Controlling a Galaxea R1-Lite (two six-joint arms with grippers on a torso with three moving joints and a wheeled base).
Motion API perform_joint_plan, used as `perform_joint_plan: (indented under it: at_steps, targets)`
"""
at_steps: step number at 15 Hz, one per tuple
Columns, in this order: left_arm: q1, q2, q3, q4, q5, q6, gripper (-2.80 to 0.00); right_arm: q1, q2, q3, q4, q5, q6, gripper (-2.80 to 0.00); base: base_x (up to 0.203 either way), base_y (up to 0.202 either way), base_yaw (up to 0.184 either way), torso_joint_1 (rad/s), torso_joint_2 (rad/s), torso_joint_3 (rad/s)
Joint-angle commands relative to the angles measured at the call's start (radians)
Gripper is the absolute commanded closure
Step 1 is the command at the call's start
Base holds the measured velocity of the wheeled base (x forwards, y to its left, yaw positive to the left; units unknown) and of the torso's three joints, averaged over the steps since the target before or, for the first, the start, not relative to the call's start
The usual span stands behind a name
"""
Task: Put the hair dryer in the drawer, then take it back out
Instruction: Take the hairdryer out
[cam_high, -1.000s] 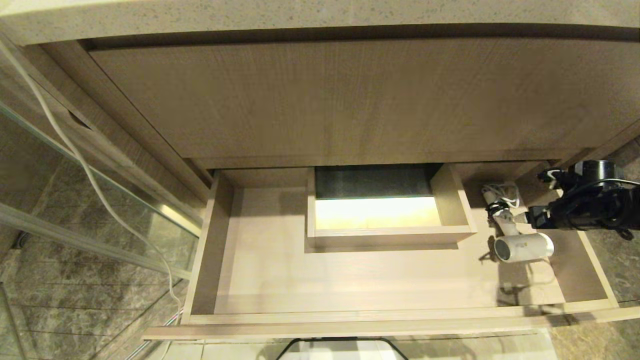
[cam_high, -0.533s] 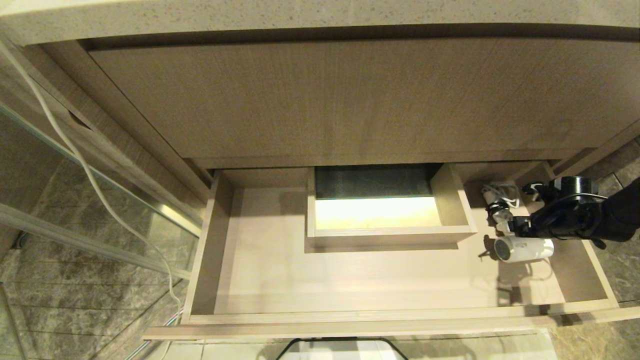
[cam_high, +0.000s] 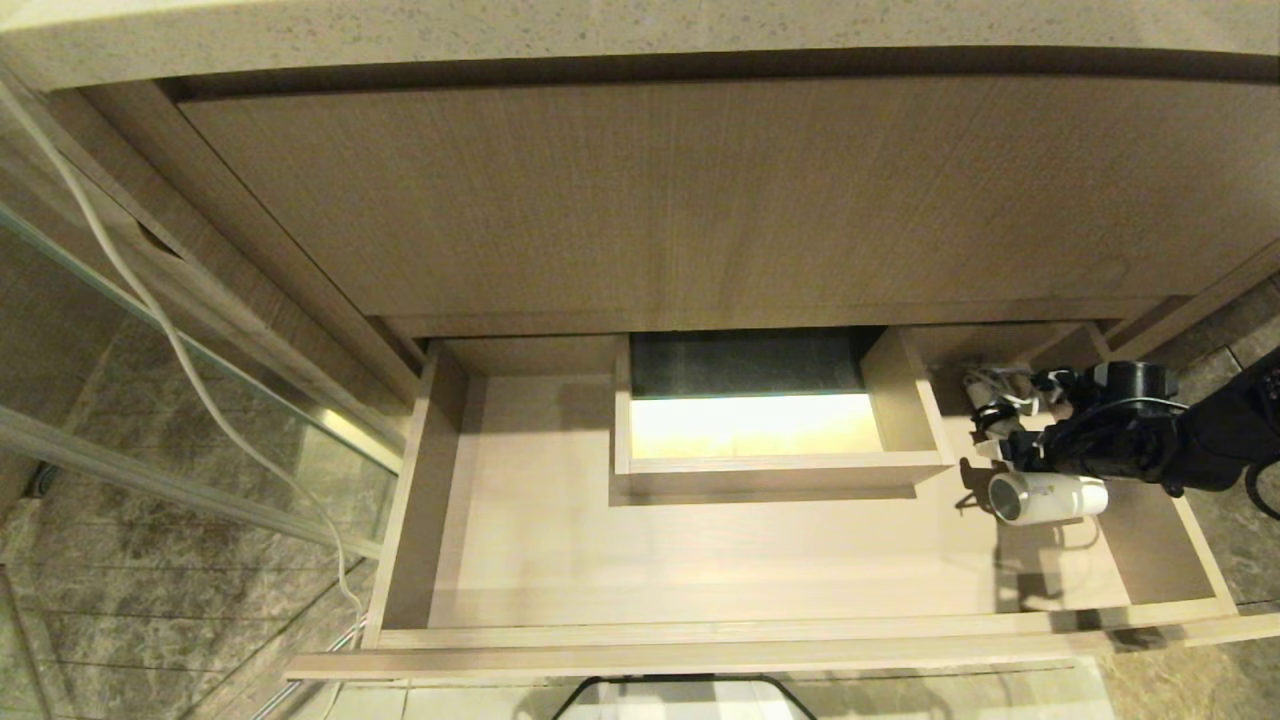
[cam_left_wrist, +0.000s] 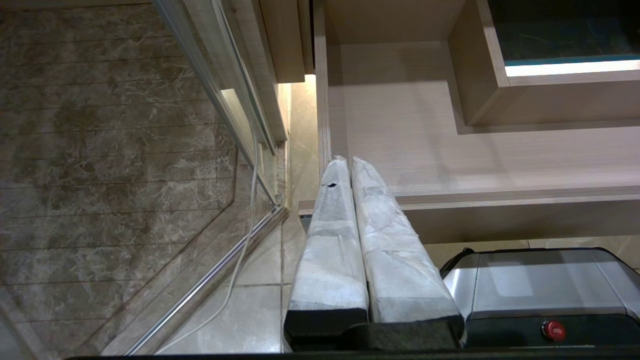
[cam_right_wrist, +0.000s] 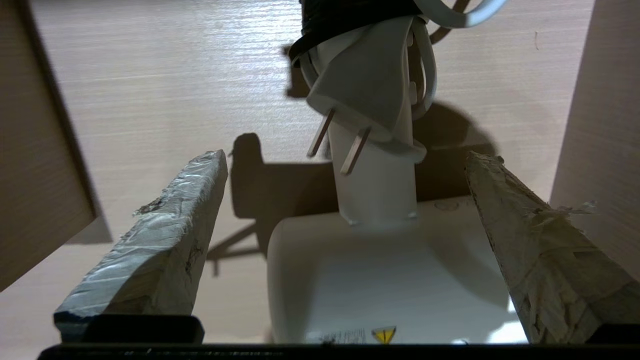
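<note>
You've got one drawer (cam_high: 520, 560) pulled out, with one boxed cutout (cam_high: 905, 400) in the middle of its floor, and one dryer (cam_high: 1048, 496) lying on its side at the drawer's right end, dark grille facing left, one cord bundle (cam_high: 995, 400) wrapped behind it. Right gripper (cam_right_wrist: 345, 170) is down over the dryer with its two fingers (cam_right_wrist: 165, 240) spread wide either side of the handle, not touching it. The plug's two pins show between them. Left gripper (cam_left_wrist: 350, 165) hangs outside the drawer's left front corner, fingers pressed together. There's a small yellow warning triangle on the barrel; the print beside it is too small to read.
</note>
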Motion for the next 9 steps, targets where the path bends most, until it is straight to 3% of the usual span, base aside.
perform_joint_plan:
  at_steps: [1, 9]
  targets:
    - [0.000, 0.000, 0.001, 0.000, 0.000, 0.000, 0.00, -0.001, 0.035, -0.034, -0.003, 0.004, -0.001, -2.80, 0.000, 0.000, 0.000, 0.000, 0.00, 0.000]
    - [0.000, 0.000, 0.000, 0.000, 0.000, 0.000, 0.00, 0.001, 0.133, -0.129, -0.003, 0.036, 0.000, -2.80, 0.000, 0.000, 0.000, 0.000, 0.00, 0.000]
